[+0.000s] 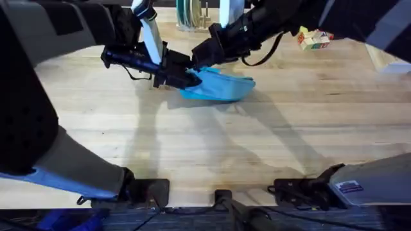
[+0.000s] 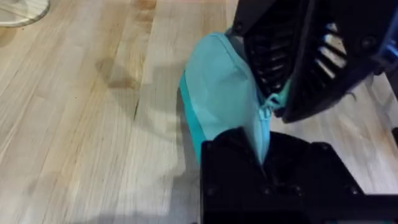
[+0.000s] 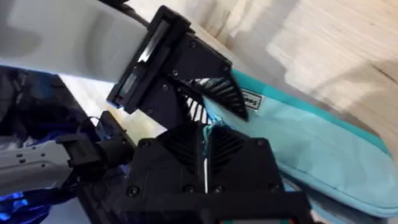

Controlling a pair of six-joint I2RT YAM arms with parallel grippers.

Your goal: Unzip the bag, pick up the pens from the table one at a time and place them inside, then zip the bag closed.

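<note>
Black fingers of the left end effector (image 1: 187, 78) close on the near end of the bag (image 1: 221, 86); in the left wrist view the light blue fabric runs down into the narrow gap between them, so the grip is tight on the cloth. The right end effector (image 1: 200, 56) meets the same end from the far side, its ribbed fingers (image 2: 273, 56) pressed at the zipper line where a small pull (image 2: 268, 106) hangs. In the right wrist view its own fingers (image 3: 180, 149) stand nearly together around a small bit of the light blue bag's end.

From the two end effectors the bag stretches away to the right arm's side, its long axis running across the desk (image 1: 212, 147), tapered at the far tip and slightly raised where it is held. A small label (image 3: 250, 99) sits on its side near the gripped end.

Nearer the arm bases the wood lies bare and open. Beyond the end effectors, at the far edge, stand a round rack (image 1: 191, 16) and a small coloured block (image 1: 313, 40), both well apart from the bag.

Whether the zipper is open or closed cannot be told; the end effectors cover that end. Both arms rise dark and blurred near the overhead camera.
</note>
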